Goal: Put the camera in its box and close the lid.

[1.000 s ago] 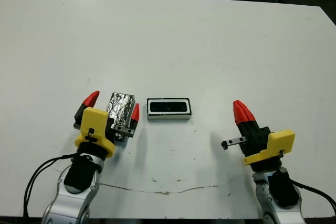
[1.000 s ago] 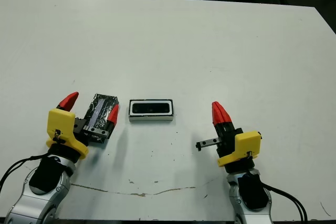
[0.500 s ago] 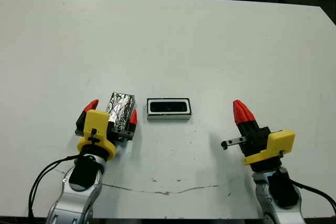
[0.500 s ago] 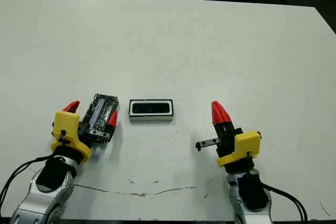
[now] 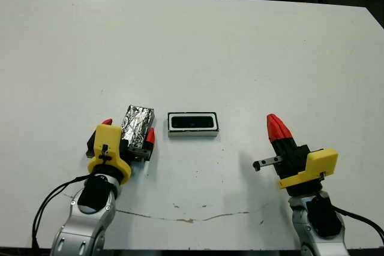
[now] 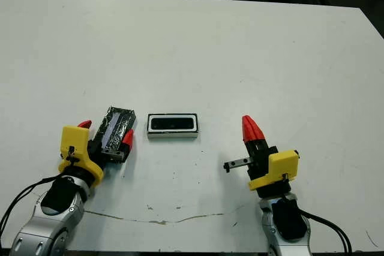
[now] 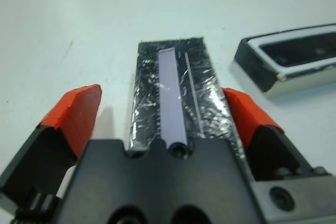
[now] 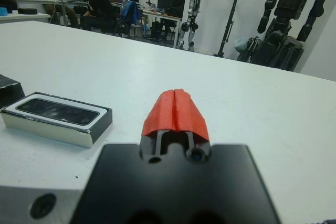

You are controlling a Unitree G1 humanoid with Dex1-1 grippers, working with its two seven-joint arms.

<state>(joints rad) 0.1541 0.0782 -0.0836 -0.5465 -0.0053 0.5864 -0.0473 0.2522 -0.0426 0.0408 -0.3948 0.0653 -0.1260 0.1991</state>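
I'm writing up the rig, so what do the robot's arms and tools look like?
Each tool, left and right, has two red-tipped fingers on a black body with a yellow housing. Below that sit black wrists and silver-grey forearms, with black cables looping from them. The right tool also carries a small grey metal bracket on its side.

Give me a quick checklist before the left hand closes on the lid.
1. Slim black camera bar lying inside the white-walled box: ok.
2. Left hand open, a red finger on each side of the speckled black lid: ok.
3. Lid flat on the white table, apart from the box: ok.
4. Fingers touching the lid's edges: cannot tell.
5. Right hand shut, off to the box's right side: ok.
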